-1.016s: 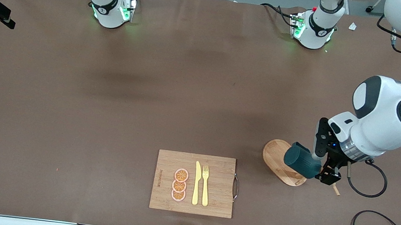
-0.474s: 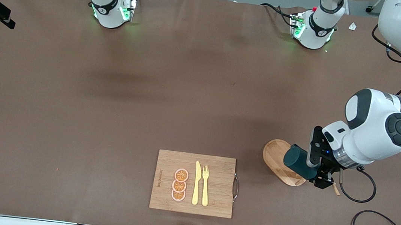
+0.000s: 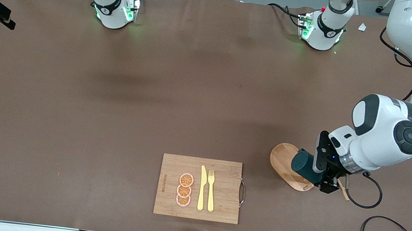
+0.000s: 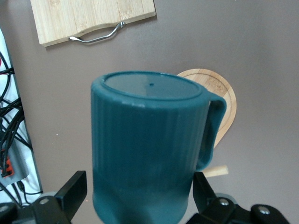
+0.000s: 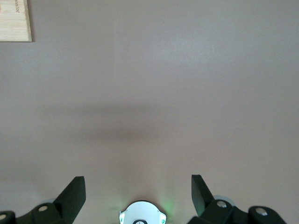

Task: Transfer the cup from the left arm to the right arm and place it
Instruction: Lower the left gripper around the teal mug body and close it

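My left gripper, open around the cup, has drawn in over the rack; right gripper waits, released (handover pending).

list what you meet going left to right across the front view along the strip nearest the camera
orange slices → knife → fork → board handle → rack base → cup → left gripper
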{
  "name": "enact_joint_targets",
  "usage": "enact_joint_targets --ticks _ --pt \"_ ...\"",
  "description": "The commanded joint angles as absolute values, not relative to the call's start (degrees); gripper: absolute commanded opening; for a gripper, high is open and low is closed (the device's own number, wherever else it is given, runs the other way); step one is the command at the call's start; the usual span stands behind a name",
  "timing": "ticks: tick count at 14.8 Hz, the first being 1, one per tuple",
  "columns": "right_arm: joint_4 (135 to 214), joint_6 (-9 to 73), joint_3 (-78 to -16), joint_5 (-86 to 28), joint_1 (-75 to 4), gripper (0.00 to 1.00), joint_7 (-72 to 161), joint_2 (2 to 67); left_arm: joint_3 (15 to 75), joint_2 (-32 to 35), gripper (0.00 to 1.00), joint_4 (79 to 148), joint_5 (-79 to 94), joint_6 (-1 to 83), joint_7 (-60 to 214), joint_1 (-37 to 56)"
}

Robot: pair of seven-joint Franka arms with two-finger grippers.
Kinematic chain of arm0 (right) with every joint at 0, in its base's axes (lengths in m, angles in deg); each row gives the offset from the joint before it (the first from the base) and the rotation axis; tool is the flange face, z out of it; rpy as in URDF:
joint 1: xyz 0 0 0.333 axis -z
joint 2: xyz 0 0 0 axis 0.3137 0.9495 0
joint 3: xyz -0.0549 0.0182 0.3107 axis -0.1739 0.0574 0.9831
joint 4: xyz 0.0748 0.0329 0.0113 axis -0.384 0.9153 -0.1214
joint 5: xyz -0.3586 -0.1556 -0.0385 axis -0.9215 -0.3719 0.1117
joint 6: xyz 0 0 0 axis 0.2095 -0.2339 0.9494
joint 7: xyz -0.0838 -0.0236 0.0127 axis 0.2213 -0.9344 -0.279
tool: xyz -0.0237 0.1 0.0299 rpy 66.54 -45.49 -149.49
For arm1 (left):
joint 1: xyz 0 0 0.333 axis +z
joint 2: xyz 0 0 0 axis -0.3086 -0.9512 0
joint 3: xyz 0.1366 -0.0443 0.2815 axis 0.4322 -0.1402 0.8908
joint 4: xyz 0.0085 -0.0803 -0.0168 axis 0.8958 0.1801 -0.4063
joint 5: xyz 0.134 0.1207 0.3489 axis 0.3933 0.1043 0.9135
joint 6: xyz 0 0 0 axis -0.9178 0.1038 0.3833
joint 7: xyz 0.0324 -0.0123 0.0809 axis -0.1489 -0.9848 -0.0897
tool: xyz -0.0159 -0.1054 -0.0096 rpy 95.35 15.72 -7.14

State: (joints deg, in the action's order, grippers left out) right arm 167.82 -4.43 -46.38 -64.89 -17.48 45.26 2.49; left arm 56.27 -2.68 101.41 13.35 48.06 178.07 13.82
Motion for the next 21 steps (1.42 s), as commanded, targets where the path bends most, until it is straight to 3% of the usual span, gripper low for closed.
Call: enact_joint_targets --ticks 1,7,11,21 --pt "168.76 -4.53 -45.83 -64.49 -16.26 1.0 46.1 1.5 55.93 -3.38 1.0 101.38 11.77 48.62 179.66 14.46" --pt "168.76 -4.53 -45.83 -64.49 -16.26 1.0 46.1 1.59 55.93 -3.91 0.99 101.38 10.1 48.62 181.23 14.46" --pt "168.76 -4.53 -45.83 -64.49 -16.35 1.0 46.1 1.59 55.93 -3.91 0.65 101.12 9.83 48.62 181.85 14.55" --pt "168.76 -4.53 -45.92 -64.49 -16.26 1.0 46.1 1.59 55.93 -2.33 0.64 98.05 7.72 45.46 180.98 13.58"
